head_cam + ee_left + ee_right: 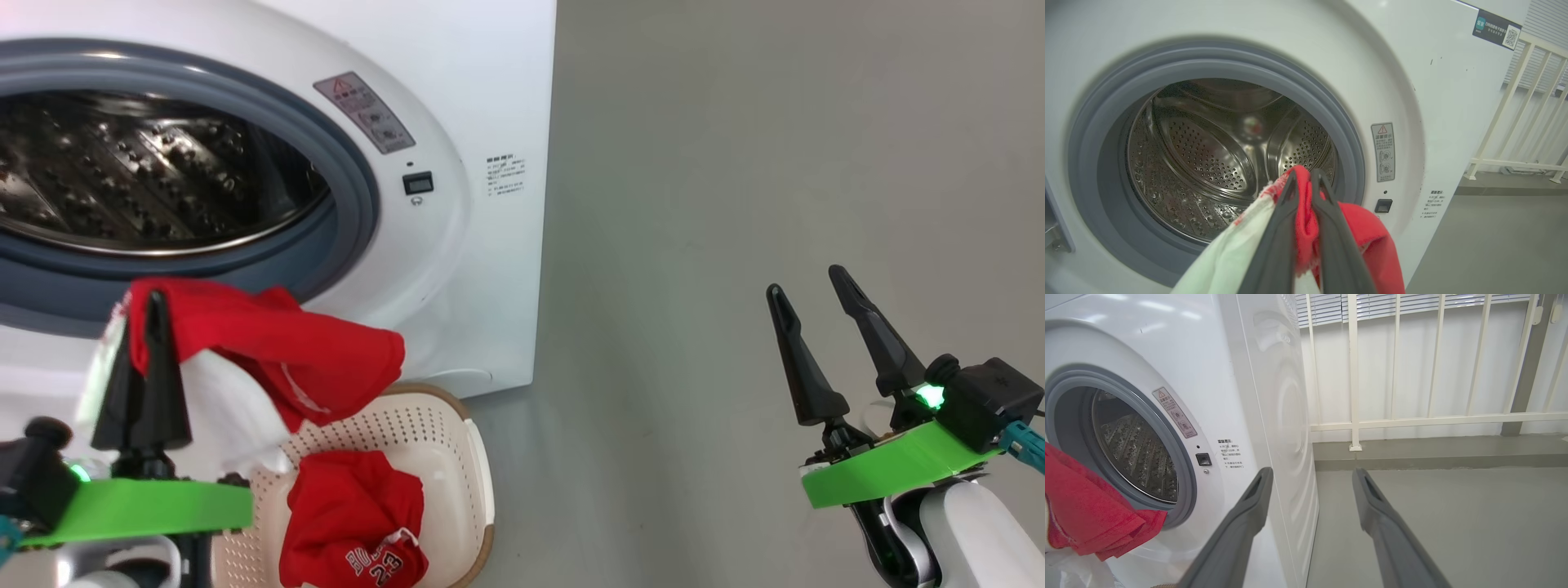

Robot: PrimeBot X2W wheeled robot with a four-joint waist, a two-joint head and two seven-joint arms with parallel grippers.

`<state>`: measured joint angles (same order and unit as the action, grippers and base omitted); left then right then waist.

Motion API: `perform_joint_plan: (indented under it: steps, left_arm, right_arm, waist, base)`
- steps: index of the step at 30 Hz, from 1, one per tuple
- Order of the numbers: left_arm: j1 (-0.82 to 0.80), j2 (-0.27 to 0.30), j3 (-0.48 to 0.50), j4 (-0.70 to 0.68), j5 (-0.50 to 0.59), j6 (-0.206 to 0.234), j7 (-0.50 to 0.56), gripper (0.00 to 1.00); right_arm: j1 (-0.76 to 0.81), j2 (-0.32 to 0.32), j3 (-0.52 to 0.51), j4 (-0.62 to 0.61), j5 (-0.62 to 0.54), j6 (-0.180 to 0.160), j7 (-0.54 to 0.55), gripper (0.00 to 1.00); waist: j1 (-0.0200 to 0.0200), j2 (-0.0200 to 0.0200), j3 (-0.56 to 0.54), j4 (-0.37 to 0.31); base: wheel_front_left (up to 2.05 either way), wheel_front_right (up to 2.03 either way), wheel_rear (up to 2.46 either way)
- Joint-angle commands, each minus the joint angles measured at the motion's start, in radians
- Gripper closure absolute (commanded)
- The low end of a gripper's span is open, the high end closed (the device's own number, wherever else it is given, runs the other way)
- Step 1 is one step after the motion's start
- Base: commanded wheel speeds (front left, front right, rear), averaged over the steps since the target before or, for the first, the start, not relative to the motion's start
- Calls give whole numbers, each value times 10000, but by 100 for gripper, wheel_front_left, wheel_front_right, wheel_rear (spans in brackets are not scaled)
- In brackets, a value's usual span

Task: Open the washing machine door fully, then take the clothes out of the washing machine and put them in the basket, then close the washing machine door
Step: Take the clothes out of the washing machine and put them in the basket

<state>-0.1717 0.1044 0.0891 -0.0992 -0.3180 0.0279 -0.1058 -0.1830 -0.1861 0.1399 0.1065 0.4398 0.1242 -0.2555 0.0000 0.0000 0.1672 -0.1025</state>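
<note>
**Red garment out, over basket**

Red garment (269, 343) and white cloth (229, 400) hang from my left gripper (147, 314), fingers pinched tight on them. They sit just outside the drum (147, 171) mouth and above the basket (478, 457). Jersey (355, 523) lies in basket. Basket sits at foot of washer (490, 98). My right gripper (805, 278) is spread wide and empty, over floor (735, 163), well apart.

The clothes (326, 359) hide part of the basket (408, 429), and the warning label (365, 112) is unreadable.
</note>
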Motion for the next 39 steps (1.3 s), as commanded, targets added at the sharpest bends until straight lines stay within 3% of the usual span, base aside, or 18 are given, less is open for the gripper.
perform_joint_plan:
  steps: [1, 9, 24, 28, 33, 39]
  left_arm:
    - [-27, 107, 257, -242, -49, 99, -10, 100]
    - [-51, -256, -12, 1216, -556, 172, -365, 100]
    - [-2035, -304, -475, 5879, -759, -92, -953, 100]
    - [-2701, -332, -586, 7171, -856, -338, -1130, 100]
    - [-3586, -412, -483, 8880, -1431, -949, -1370, 100]
    - [-4534, -398, -592, 10607, -1357, -1180, -1526, 100]
  right_arm:
    - [-61, -95, 136, -278, -13, 65, -63, 0]
    - [-249, -100, 96, -332, -12, 65, -63, 0]
    - [-849, -270, 105, -549, -14, 65, -63, 0]
    - [-1004, -272, 104, -581, -12, 65, -63, 0]
    - [-1206, -247, 130, -622, -7, 65, -63, 0]
    - [-1478, -213, 164, -654, -21, 65, -63, 0]
  waist:
    - [0, 0, 167, -5]
    - [0, 0, 845, 36]
    - [0, 0, 2478, 31]
    - [0, 0, 2886, 47]
    - [0, 0, 3353, 93]
    - [0, 0, 3784, 102]
  base:
    - [0, 0, 0]
    - [0, 0, 0]
    - [0, 0, 0]
    - [0, 0, 0]
    - [0, 0, 0]
    - [0, 0, 0]
